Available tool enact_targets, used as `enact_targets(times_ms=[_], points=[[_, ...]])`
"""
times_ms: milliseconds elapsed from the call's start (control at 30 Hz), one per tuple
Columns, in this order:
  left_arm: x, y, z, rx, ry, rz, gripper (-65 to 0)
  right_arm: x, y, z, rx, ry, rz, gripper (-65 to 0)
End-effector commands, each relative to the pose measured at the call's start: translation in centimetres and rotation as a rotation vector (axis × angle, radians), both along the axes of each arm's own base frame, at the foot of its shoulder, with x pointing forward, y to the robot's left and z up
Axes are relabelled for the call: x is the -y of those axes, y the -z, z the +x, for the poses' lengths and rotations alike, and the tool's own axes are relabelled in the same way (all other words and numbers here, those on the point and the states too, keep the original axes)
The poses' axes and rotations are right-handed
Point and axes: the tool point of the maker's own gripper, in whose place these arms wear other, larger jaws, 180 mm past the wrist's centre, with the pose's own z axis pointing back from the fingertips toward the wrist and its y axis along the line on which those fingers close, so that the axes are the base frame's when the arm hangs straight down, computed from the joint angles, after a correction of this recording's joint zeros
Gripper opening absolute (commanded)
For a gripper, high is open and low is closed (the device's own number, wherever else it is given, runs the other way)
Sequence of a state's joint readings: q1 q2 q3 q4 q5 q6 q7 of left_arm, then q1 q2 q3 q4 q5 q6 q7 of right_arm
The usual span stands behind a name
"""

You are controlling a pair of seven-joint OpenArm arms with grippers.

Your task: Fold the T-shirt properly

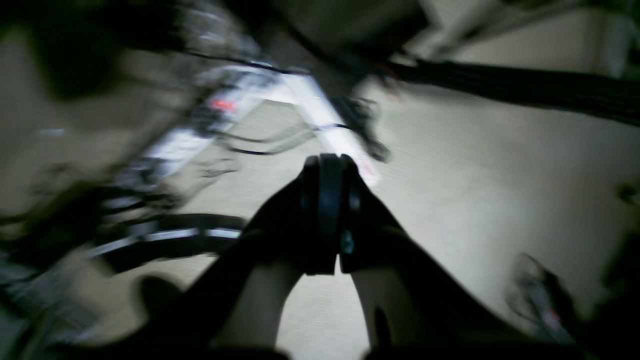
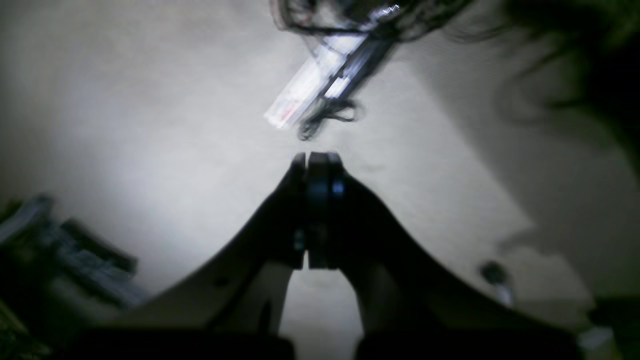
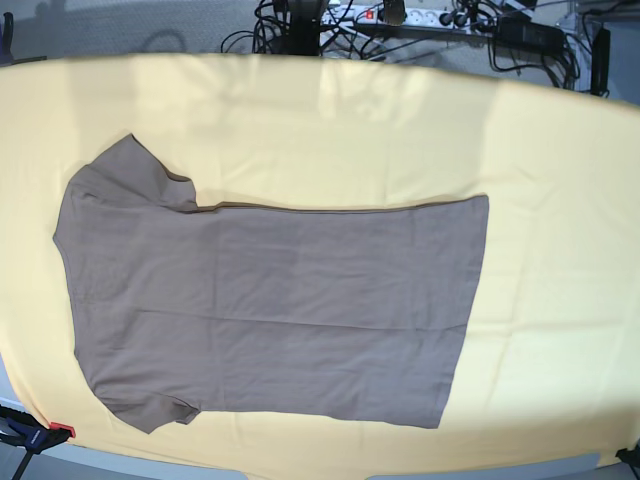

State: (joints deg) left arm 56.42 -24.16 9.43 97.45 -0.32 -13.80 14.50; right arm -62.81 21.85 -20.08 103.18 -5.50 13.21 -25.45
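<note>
Both wrist views are dark and motion-blurred; floor, cables and a white power strip [image 2: 320, 75] are barely legible. Left claw [image 1: 327, 165] and right claw [image 2: 317, 160]: jaws pressed together, nothing between them. The plain taupe-brown short-sleeved T-shirt [image 3: 270, 310] lies flat on the large yellow cloth [image 3: 540, 160], sleeves toward the counter's left edge, hem right. Neither claw appears in the base view.
</note>
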Motion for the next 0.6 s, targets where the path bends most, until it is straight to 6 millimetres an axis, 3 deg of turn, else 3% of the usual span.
enact_targets(times_ms=[0,200,333,567], points=[[0.3,-1.5,0.2,0.019,-0.008,-0.024,-65.0,-0.4,-1.5,-0.6,-0.002,-0.006,0.003,-65.0],[-1.5,-7.1,4.2,0.138,-0.046,-0.024,-65.0,0.3,-6.3,2.1,0.13,-0.013,-0.099,-65.0],[-2.2,-10.0,6.7,0.21,-0.062,-0.023,-65.0,2.4,-8.1,4.5,0.201,0.054,-0.233,-65.0],[-2.9,-14.2,11.2,0.383,-0.052,0.006,-65.0,4.8,-12.0,10.8,0.48,0.08,-0.382,-65.0]])
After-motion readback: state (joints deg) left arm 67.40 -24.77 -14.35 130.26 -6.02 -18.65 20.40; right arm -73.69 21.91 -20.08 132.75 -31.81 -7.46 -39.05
